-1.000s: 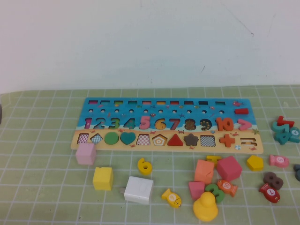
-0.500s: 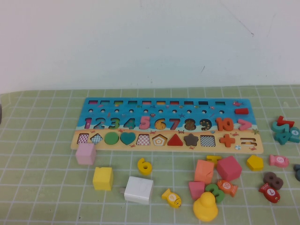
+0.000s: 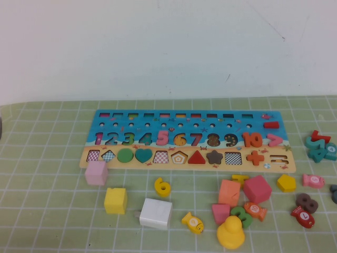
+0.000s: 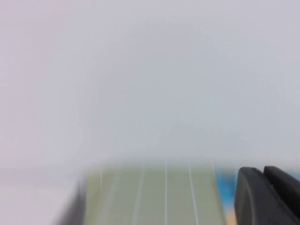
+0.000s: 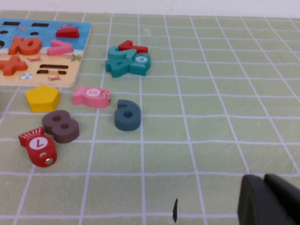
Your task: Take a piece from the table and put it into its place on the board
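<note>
A: Lying flat on the green gridded tabletop (image 3: 52, 211), the yellow numeral 6 (image 3: 162, 186) is noted just in front of the board's tan strip, below the checkered cut-out under the 5, apart from the board (image 3: 187, 120) itself.

B: Orientation?

A: Its long axis is seen running roughly toward and away from the board, leaning a little to the robot's left at the far end. The round loop is nearer the robot, the curled stem toward the board. It reads nearly upright from the robot's side.

B: Neighbours?

A: A white block (image 3: 156, 213) is seen near it on the robot's side, a yellow cube (image 3: 116, 200) to the left, a yellow striped fish (image 3: 193, 222) to the right of the white block. None is touching the numeral.

B: The board?

A: Its long side is laid across the view, numerals 1 to 10 in a row.

B: Arms?

A: Neither is seen from above. The left gripper (image 4: 269, 197) shows at the frame corner of its own camera, held off the board's end, fingers together, nothing held. The right gripper (image 5: 272, 201) is seen over bare tabletop near a dark blue 6 (image 5: 127, 114); its fingers are together, nothing held.
</note>
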Available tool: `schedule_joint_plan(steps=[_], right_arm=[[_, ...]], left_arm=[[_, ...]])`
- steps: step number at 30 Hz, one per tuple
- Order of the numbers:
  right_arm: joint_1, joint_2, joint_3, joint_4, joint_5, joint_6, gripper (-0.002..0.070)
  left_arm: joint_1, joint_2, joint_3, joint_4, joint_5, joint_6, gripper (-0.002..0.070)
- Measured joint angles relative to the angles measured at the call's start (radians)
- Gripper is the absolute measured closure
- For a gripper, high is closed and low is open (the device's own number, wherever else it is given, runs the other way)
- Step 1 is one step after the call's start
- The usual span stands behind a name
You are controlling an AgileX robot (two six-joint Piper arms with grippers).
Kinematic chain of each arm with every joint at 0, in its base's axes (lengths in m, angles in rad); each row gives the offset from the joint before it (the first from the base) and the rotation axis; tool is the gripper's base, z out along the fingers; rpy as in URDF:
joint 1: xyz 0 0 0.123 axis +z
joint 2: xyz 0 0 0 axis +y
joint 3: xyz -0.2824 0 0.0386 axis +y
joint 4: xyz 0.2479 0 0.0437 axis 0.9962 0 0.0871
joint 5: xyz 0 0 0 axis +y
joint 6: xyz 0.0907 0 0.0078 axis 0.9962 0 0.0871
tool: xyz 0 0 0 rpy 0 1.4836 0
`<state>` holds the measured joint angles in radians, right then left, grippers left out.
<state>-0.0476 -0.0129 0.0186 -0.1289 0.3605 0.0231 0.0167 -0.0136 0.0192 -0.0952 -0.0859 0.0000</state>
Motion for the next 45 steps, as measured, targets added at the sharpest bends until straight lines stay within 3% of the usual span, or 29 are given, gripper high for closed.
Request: schedule_joint_plan(steps=[5, 14, 21, 29, 34, 37, 42, 45], right_arm=[[0.0, 0.0, 0.0, 0.0, 0.0, 0.0, 0.0666], [0.0, 0.0, 0.0, 0.0, 0.0, -0.002, 0.0666], [0.0, 0.0, 0.0, 0.0, 0.0, -0.002, 0.0666], [0.0, 0.0, 0.0, 0.0, 0.0, -0.002, 0.0666], [0.0, 0.0, 0.0, 0.0, 0.0, -0.002, 0.0666], [0.0, 0.0, 0.0, 0.0, 0.0, -0.002, 0.0666], [0.0, 0.0, 0.0, 0.0, 0.0, -0.002, 0.0666], [0.0, 0.0, 0.0, 0.0, 0.0, -0.002, 0.0666]], left_arm=[[0.0, 0.0, 0.0, 0.0, -0.237, -0.005, 0.0677], [0.0, 0.0, 0.0, -0.021, -0.416, -0.013, 0.0677], [0.0, 0.016, -0.243, -0.006, 0.074, -0.006, 0.0677], [0.0, 0.255, -0.522, 0.069, 0.443, 0.048, 0.0677], [0.0, 0.464, -0.571, 0.065, 0.492, 0.051, 0.0677], [0.0, 0.583, -0.581, -0.025, 0.488, 0.028, 0.0677], [0.0, 0.886, -0.761, -0.216, 0.671, 0.251, 0.0677], [0.0, 1.049, -0.893, -0.273, 0.747, 0.301, 0.0677]])
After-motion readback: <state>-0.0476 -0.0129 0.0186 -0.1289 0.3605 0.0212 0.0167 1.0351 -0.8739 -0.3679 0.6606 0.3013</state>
